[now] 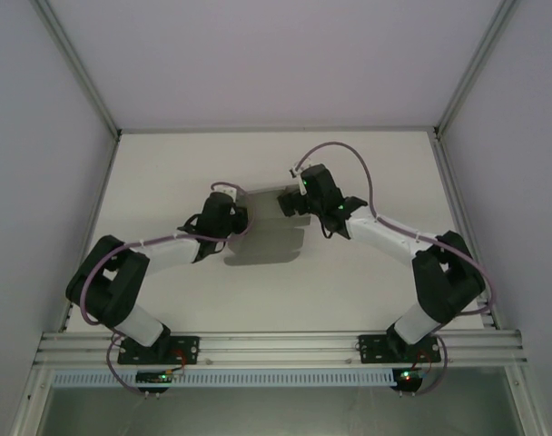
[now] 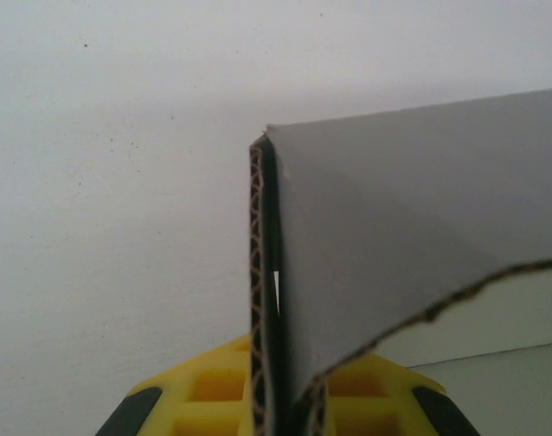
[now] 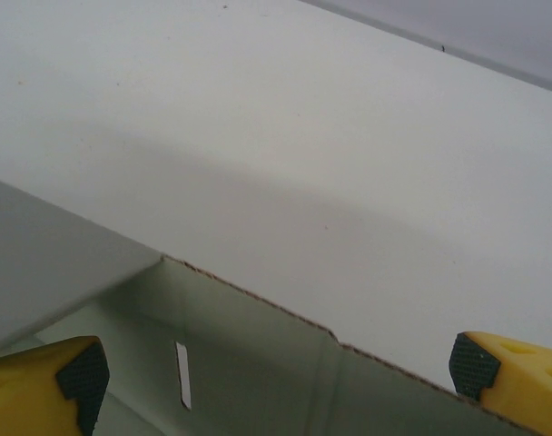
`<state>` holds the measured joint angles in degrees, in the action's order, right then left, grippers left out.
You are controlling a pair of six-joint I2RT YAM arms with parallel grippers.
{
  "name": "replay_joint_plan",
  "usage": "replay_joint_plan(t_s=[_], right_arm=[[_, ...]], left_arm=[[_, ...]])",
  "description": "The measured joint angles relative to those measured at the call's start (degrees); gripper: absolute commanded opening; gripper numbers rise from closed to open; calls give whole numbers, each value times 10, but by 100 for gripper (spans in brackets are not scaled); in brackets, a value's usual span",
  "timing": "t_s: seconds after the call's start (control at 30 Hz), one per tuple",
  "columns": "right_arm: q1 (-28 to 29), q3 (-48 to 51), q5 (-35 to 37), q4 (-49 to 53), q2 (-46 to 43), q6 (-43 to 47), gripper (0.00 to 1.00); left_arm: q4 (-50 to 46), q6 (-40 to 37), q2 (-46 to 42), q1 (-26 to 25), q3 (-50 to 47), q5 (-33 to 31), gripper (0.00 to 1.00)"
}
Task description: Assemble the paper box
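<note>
Soft even light, faint shadows, blurred close-ups

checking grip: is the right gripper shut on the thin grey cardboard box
No, the right gripper stands wide open, the grey cardboard box wall below its fingers.

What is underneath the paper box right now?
Around the paper box, bare white table and the box's shadow show. The left gripper grips one edge. The patch directly beneath is covered by the cardboard, so whatever lies there cannot be seen.
</note>
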<state>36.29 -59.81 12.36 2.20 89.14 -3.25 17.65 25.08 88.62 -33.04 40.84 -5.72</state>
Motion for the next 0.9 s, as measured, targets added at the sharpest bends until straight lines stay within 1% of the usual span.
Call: replay_joint_plan(t_s=[0.07,0.27,0.37,0.47,0.63,0.9], right_arm=[[0,29,1,10,-32,-4,99],[-9,133,-9,71,-176,-19,99],[-25,171,-17,108,-208,-26,99],[-44,186,-23,135,-200,-40,99],[-53,186,-43,127,-168,-54,99],[-56,115,-105,112,-93,-53,99]], left_arm=[[-10,0,0,-1,10,-1,5],[-26,11,9,1,34,-3,5],[-31,11,13,6,34,0,5],[-32,11,16,9,34,2,5],[-31,9,16,9,34,10,4],[-30,-1,16,7,34,15,3]])
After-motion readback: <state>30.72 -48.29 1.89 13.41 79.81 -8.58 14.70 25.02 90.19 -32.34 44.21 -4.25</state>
